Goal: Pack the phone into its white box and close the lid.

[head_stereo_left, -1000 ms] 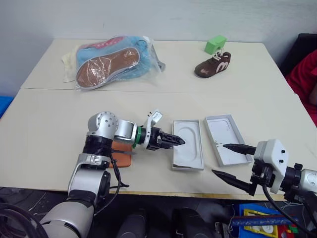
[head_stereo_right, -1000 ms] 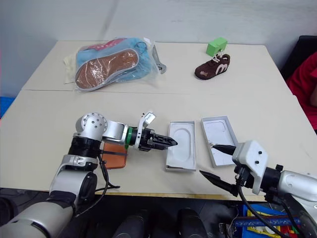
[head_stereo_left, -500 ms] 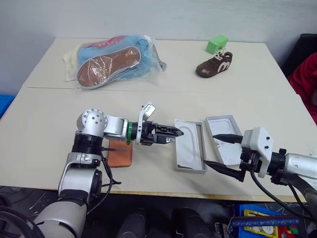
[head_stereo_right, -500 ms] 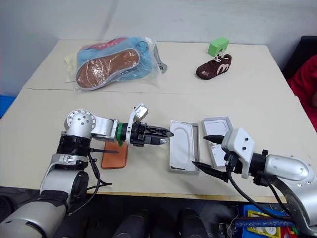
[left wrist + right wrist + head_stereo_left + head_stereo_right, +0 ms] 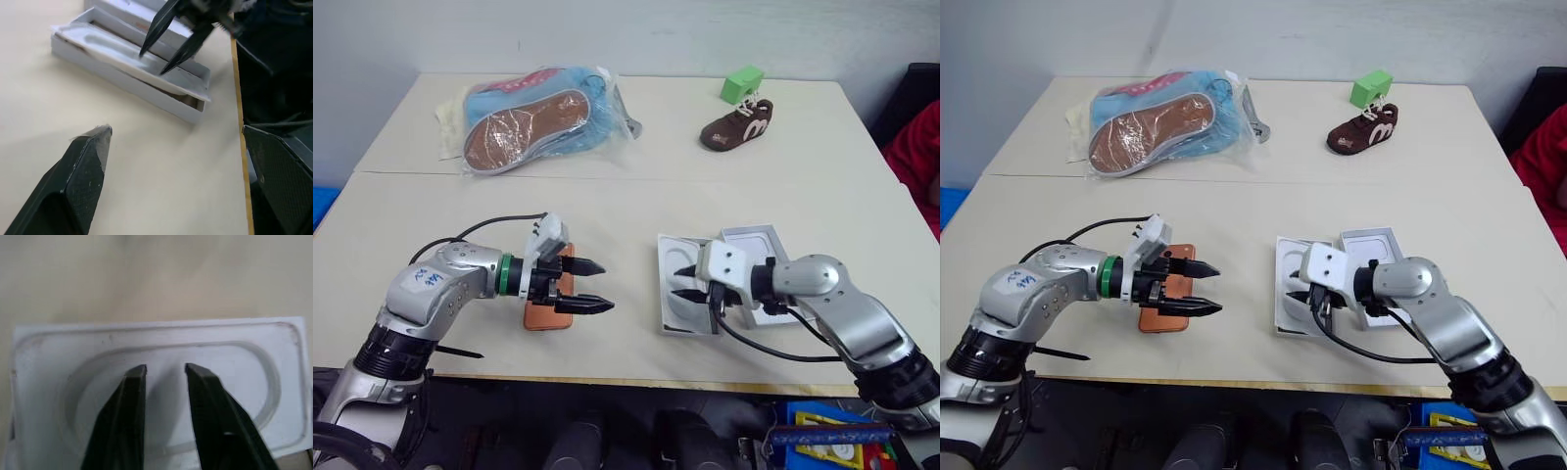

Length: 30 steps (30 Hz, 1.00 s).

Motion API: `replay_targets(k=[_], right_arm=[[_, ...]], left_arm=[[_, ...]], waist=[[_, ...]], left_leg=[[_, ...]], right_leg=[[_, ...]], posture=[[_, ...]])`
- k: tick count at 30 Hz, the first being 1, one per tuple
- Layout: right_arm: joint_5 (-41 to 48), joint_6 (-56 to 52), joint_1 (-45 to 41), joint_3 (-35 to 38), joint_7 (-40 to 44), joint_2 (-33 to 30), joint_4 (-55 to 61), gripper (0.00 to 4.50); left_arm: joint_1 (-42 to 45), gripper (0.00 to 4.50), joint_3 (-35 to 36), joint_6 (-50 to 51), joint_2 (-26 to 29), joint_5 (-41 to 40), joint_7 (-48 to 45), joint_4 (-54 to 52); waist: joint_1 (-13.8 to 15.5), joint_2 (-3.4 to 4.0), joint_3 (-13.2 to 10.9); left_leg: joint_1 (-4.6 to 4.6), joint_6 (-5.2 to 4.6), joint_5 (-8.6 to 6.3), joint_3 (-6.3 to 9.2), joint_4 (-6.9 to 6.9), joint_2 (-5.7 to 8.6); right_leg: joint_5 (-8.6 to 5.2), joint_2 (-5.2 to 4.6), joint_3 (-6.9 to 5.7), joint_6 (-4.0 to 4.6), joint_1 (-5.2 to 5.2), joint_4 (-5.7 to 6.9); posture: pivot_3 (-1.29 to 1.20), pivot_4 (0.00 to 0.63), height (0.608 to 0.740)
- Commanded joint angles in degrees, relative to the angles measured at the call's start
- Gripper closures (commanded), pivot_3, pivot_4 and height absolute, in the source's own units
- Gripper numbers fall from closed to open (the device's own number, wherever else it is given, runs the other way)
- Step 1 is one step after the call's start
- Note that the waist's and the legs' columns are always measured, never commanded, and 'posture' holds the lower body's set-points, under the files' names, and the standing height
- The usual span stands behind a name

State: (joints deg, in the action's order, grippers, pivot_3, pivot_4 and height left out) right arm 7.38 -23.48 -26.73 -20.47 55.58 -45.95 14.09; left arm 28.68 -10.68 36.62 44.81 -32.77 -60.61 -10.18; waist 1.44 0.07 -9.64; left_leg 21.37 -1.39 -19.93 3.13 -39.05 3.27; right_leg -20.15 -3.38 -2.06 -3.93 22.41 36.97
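The copper-orange phone [image 5: 546,315] lies flat near the table's front edge. My left gripper [image 5: 604,286] hovers open just right of it, one finger above the other, nothing between them. The white box [image 5: 685,331] sits to the right with a flat white insert [image 5: 674,257] with an oval recess lying slightly askew on top, hiding its floor. My right gripper [image 5: 678,284] points down at that recess [image 5: 205,338], fingers drawn nearly together and holding nothing. The lid [image 5: 751,250] lies open side up against the box's right side, partly behind my right wrist.
At the far side of the table lie blue slippers in a clear bag [image 5: 538,113], a small brown shoe [image 5: 734,127] and a green block [image 5: 740,84]. Something red [image 5: 920,157] shows past the table's right edge. Bare tabletop separates the phone from the box.
My left gripper drew back from the box to beside the phone and rolled, staying open. My right gripper swung in over the insert and closed from wide open.
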Motion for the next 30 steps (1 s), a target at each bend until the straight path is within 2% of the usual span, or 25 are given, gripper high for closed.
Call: replay_targets(k=[1,5,8,14,19,25,30], right_arm=[[-5.1,5.5,-2.8,-1.7,3.6,-2.3,-1.9,4.47],[-10.4,10.1,-4.9,-3.2,8.9,-6.8,-3.7,4.47],[-11.6,11.0,-6.4,-2.9,11.0,-7.6,-4.5,4.47],[-9.1,6.9,-8.8,-1.1,11.3,-3.0,-3.5,4.47],[-10.0,4.1,-9.4,-1.9,8.4,2.5,-4.8,4.47],[-18.9,11.4,-7.2,-6.1,6.0,2.0,-11.6,4.47],[-15.7,9.2,-7.5,-3.1,7.5,3.9,-8.6,4.47]], left_arm=[[-1.1,0.00,-1.4,-8.9,-1.3,5.8,-1.1,-1.8],[-1.7,0.00,-0.8,-9.2,-2.5,6.7,-1.5,-1.2],[-1.8,0.00,-0.9,-10.3,-2.8,8.0,-1.9,-0.2],[-1.5,0.00,-0.7,-10.6,-4.1,9.2,-2.2,0.7],[-1.6,0.00,-0.4,-10.5,-4.6,9.1,-2.3,0.9],[-1.9,0.00,0.1,-10.2,-4.8,9.2,-1.9,0.6],[-4.7,0.00,4.5,-5.4,-2.6,6.4,-0.6,-0.6]], waist=[[-0.1,0.00,0.0],[-0.2,0.00,0.0],[-0.2,-0.01,0.0],[-0.7,-0.01,0.0],[-0.7,-0.01,0.0],[-0.7,-0.07,0.0],[-1.0,-0.08,0.0]], left_leg=[[0.00,-0.01,-0.01,-0.01,0.00,0.02],[0.01,-0.02,0.00,-0.01,0.00,0.02],[0.01,-0.03,0.00,-0.01,-0.01,0.01],[0.01,-0.03,0.01,-0.01,-0.01,-0.01],[0.01,-0.04,0.01,-0.01,-0.05,-0.01],[-0.04,-0.04,0.01,-0.01,-0.05,0.03],[-0.10,-0.04,0.01,-0.01,-0.06,0.03]], right_leg=[[0.00,-0.01,0.01,0.00,0.00,0.00],[0.00,0.00,0.01,-0.01,0.04,0.05],[0.00,0.01,0.01,-0.01,0.04,0.07],[0.00,0.02,0.01,-0.01,0.06,0.14],[0.00,0.02,0.00,-0.01,0.06,0.20],[0.00,0.00,0.02,-0.01,0.04,0.44],[0.00,0.00,0.04,-0.01,0.03,0.44]], posture=[[0.00,0.150,0.740],[0.00,0.150,0.740],[0.00,0.150,0.740],[0.00,0.150,0.740],[0.00,0.150,0.740],[0.00,0.150,0.740],[0.00,0.150,0.740]])
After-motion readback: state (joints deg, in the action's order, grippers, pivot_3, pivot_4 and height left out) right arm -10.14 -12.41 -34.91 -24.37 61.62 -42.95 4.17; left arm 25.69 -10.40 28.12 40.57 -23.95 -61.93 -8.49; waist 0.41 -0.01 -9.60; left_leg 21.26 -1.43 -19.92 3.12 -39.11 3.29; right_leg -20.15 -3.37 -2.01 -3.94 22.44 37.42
